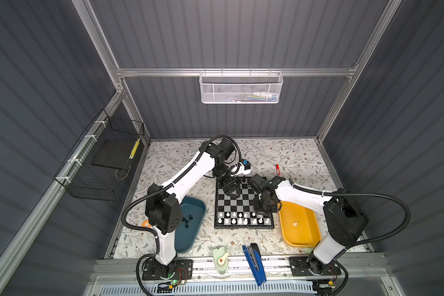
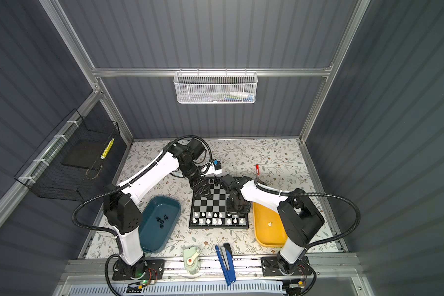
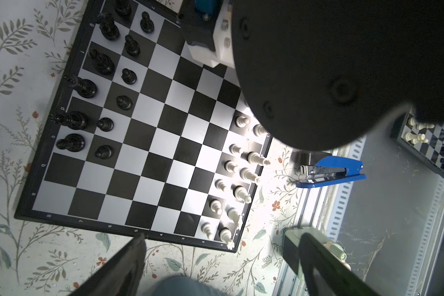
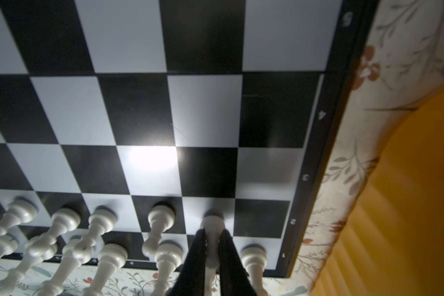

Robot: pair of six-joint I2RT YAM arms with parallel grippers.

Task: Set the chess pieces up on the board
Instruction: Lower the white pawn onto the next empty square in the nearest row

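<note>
Board sits mid-bench, between the two trays. White pieces stand in two rows along the board's near edge. Black pieces hold two rows along the board's far edge, covering six columns counted from its yellow-tray side. Right gripper is down on the white pawn row, one square in from the board's yellow-tray edge. Its jaws are nearly closed, pinching a white pawn by the stem. The pawn's base is at a silver square; touching or just clear, can't tell. Left gripper hangs over the board's far rows on the teal-tray side, jaws spread wide, nothing between the fingers. Teal tray lies just off the board's left-arm edge, a few loose black pieces in it. Yellow tray lies just off the board's opposite edge, one lone white piece inside. Blue stapler lies in front of the board's near edge; red marker lies beyond its far yellow-tray corner.
</note>
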